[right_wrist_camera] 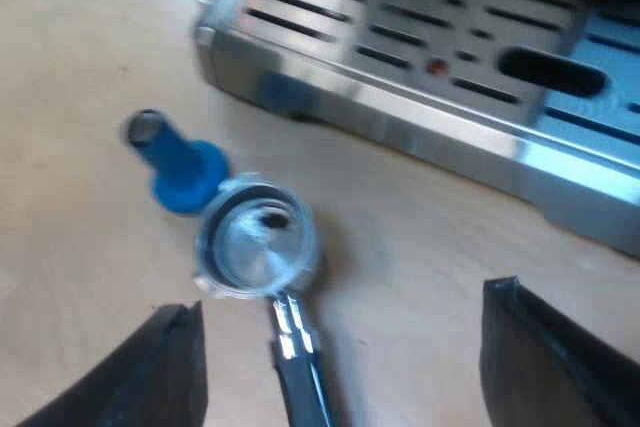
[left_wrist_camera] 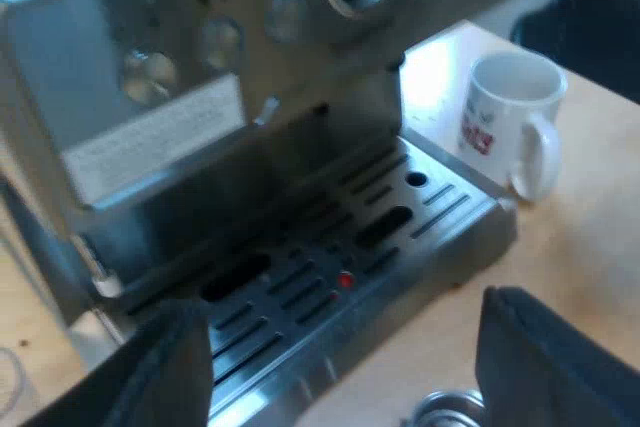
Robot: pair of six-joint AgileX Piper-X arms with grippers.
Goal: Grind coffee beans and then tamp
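Your right pincer (right_wrist_camera: 342, 312) hangs released over the holder (right_wrist_camera: 255, 247), whose handle points at it, likely for an easy grab off the bench (right_wrist_camera: 80, 67), blue tamper (right_wrist_camera: 180, 162) just beside, while your left pincer (left_wrist_camera: 340, 307), released, faces the machine (left_wrist_camera: 330, 247).

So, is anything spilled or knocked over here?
Nothing is spilled. The blue tamper looks tilted beside the metal holder on the table, maybe tipped over; I cannot tell for sure. The mug stands upright by the espresso machine.
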